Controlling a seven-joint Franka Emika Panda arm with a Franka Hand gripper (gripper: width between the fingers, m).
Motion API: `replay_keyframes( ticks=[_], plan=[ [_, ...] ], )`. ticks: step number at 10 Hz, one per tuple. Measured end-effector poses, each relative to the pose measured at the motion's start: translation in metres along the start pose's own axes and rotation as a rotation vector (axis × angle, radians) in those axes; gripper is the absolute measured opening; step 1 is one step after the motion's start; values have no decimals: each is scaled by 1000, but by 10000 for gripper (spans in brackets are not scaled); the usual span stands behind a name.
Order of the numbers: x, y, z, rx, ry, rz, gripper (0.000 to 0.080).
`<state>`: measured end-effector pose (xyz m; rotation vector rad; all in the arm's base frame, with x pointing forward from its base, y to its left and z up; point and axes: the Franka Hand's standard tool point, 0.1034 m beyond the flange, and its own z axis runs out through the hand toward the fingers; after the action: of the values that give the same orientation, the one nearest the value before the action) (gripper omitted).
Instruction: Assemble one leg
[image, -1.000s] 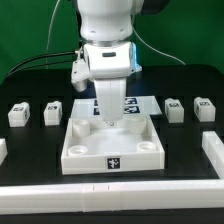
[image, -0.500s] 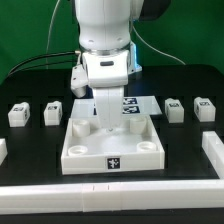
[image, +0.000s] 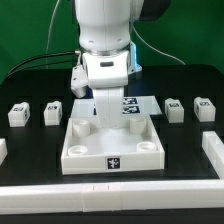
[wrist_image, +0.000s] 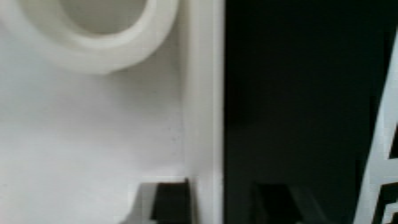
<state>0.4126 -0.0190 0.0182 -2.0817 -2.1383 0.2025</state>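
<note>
The legs are small white blocks with tags. Two of them (image: 17, 114) (image: 52, 111) stand at the exterior view's left and two (image: 173, 108) (image: 204, 108) at its right. None is in the gripper. My gripper (image: 105, 120) is low over the far edge of the large white square panel (image: 112, 158). In the wrist view my gripper (wrist_image: 222, 196) is partly open. One finger (wrist_image: 169, 200) is over the panel (wrist_image: 89, 130) near a round corner socket (wrist_image: 107, 35). The other finger (wrist_image: 281, 205) is over the black table, so the jaws straddle the panel's edge.
The marker board (image: 132, 103) lies just behind the panel, close to the gripper. White rails (image: 110, 190) border the table at the front and sides. A white strip (wrist_image: 384, 150) shows at the wrist view's edge.
The arm has shifted a little lower over the panel's far edge. Over the last half second my gripper has been closing.
</note>
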Motion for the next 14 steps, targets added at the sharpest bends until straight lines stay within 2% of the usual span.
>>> replay_keyframes(
  ticks=[1, 8, 14],
  plan=[
    [0, 0, 0, -2, 0, 0, 64],
    [3, 2, 0, -3, 0, 18, 65],
    [47, 41, -8, -47, 19, 6, 65]
  ],
)
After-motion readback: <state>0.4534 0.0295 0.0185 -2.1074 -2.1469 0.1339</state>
